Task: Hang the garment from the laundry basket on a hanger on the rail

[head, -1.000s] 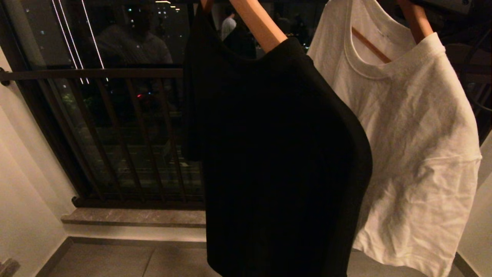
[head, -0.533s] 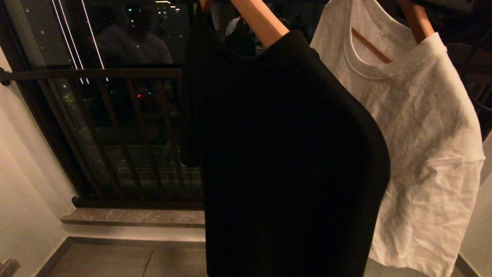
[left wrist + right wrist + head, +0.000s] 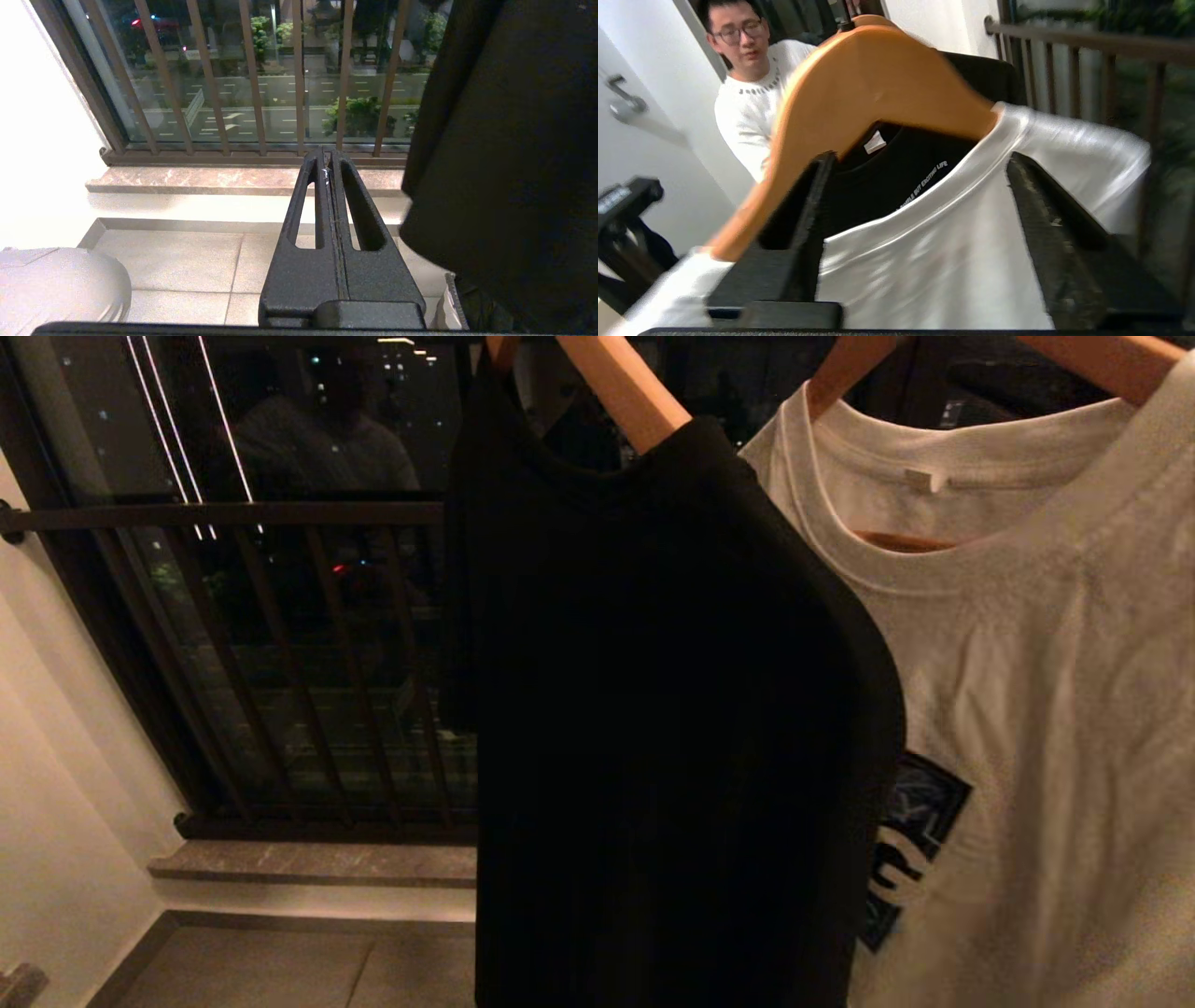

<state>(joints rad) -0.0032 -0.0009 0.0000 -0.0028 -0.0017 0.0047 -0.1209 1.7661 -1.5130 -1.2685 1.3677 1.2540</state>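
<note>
White shirt on its wooden hanger
Right claw point(image 3: 920, 219) spread around white shirt point(image 3: 1036, 709); left claw point(image 3: 329, 161) pressed together, lower centre.

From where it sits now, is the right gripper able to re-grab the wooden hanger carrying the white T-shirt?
Probably yes: the right gripper is open, its fingers either side of the white T-shirt collar, and the wooden hanger is directly ahead with nothing between.
</note>
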